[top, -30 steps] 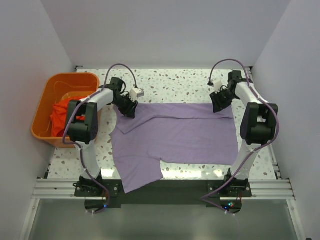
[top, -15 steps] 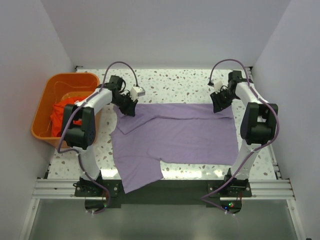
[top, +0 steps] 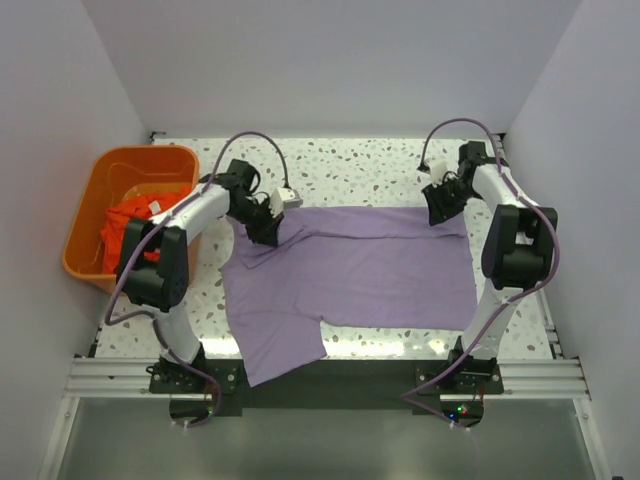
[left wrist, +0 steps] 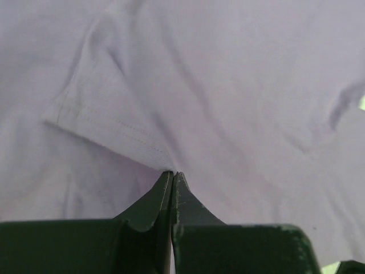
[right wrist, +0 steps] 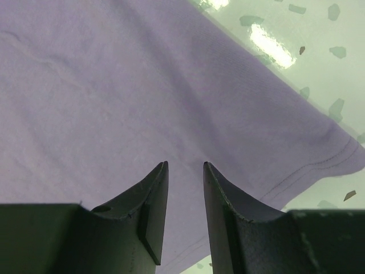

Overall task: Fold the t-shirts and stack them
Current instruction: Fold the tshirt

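- The orange basket (top: 82, 252) sits at the table's (top: 345, 165) 9 o'clock edge. The orange-red t-shirt (top: 125, 228) is bunched up inside it and has not changed over the last second, so it is not yet part of the work.
- The left gripper (top: 268, 232) is what has changed. A second ago its jaws stood apart at the shirt's 11 o'clock corner. It has since slid a little towards 4 o'clock and clenched.
- In the left wrist view the left gripper's (left wrist: 172, 174) tips meet with no gap, just where the stitched sleeve hem runs into them. I judge this to be a pinch on the cloth.
- The lavender t-shirt (top: 350, 265) lies across the middle of the table with its far side folded over, and one sleeve hangs over the near edge at 7 o'clock. Its 11 o'clock corner has stayed in place.
- The right gripper (top: 437, 212) hovers at the shirt's 1 o'clock corner, hardly moved. In the right wrist view the right gripper's (right wrist: 185, 166) jaws are parted by a narrow gap, with cloth showing behind the gap and nothing held between them.
- Only the folded-over sleeve's hem is held, and the fold is already under way. The right side likely has to take its corner before both can lift evenly.
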Controlling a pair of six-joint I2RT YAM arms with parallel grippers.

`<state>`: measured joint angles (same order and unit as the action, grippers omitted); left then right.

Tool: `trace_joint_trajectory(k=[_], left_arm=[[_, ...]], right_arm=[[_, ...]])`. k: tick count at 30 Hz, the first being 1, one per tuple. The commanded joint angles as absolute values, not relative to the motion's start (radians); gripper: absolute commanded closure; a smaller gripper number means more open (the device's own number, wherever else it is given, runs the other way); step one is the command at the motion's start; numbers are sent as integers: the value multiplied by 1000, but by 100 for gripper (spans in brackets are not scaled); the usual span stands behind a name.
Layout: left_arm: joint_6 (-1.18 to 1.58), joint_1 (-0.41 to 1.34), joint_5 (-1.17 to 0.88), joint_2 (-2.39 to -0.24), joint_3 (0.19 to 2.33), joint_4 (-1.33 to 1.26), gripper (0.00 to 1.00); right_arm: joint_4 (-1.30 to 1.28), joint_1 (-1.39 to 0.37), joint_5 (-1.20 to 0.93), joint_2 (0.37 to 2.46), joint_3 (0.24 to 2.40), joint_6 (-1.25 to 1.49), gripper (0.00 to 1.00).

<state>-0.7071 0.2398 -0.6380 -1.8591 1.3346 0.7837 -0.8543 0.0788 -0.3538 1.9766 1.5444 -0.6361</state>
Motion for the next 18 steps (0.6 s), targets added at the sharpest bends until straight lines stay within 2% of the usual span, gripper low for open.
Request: trace_joint_trajectory(k=[1, 6, 7, 8, 10, 14, 18], left_arm=[[-801, 314, -729, -1727, 1280, 879, 100], [-770, 391, -704, -1664, 1149, 828, 100], [-753, 412, -692, -1663, 1138, 818, 82], [-750, 423, -684, -1664, 1129, 812, 73], [-775, 449, -680, -1661, 1117, 824, 61], [-842, 456, -690, -1620, 1134, 880, 58], [-719, 375, -709, -1608, 1186, 790, 57]], right_arm=[[-879, 107, -347, 1957, 1575, -637, 65], [-897, 129, -336, 1960, 1578, -655, 66], [-900, 130, -333, 1962, 1580, -658, 66], [-902, 132, -330, 1963, 1578, -664, 65], [-908, 137, -322, 1968, 1583, -672, 66], [-917, 141, -311, 1980, 1595, -680, 66], [-922, 141, -318, 1993, 1608, -673, 65]])
